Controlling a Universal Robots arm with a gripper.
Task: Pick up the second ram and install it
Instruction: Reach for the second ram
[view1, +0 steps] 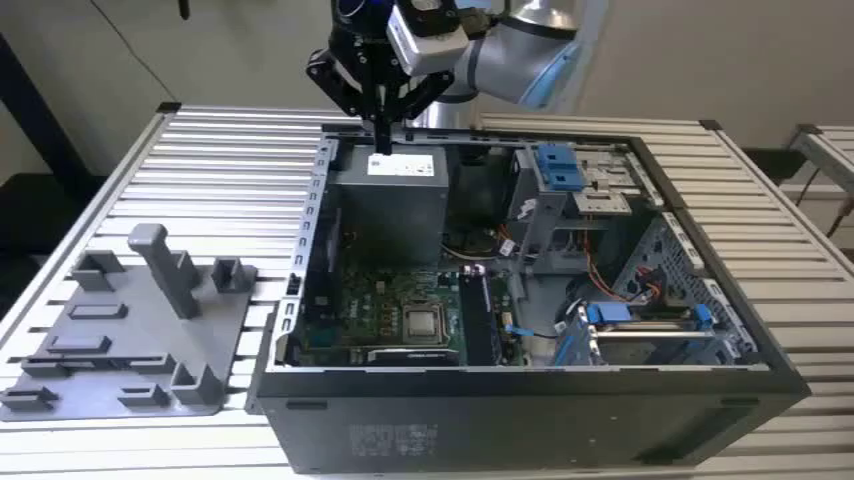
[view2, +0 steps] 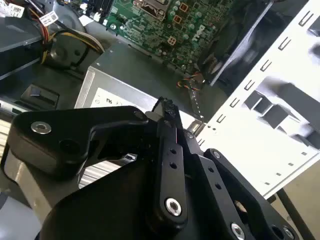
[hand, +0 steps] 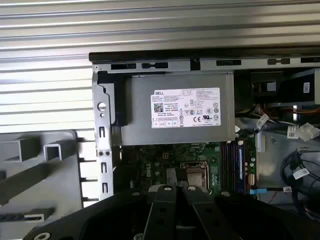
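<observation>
My black gripper (view1: 383, 140) hangs over the back edge of the open computer case (view1: 534, 385), just above the grey power supply (view1: 400, 190). Its fingers are pressed together with nothing between them, as the second wrist view shows at the gripper (view2: 165, 106). A thin blue ram strip (hand: 240, 165) stands upright in the memory slots beside the processor socket (hand: 195, 176) on the green motherboard. In the exterior view these slots (view1: 474, 318) lie well in front of the gripper. I cannot tell whether this strip is the second ram.
A grey fixture tray (view1: 134, 320) with upright posts lies on the slatted table (view1: 227, 160) at the exterior view's left of the case. Light-blue drive clips (view1: 561, 165), cables (view1: 607, 285) and drive bays crowd the case's right half.
</observation>
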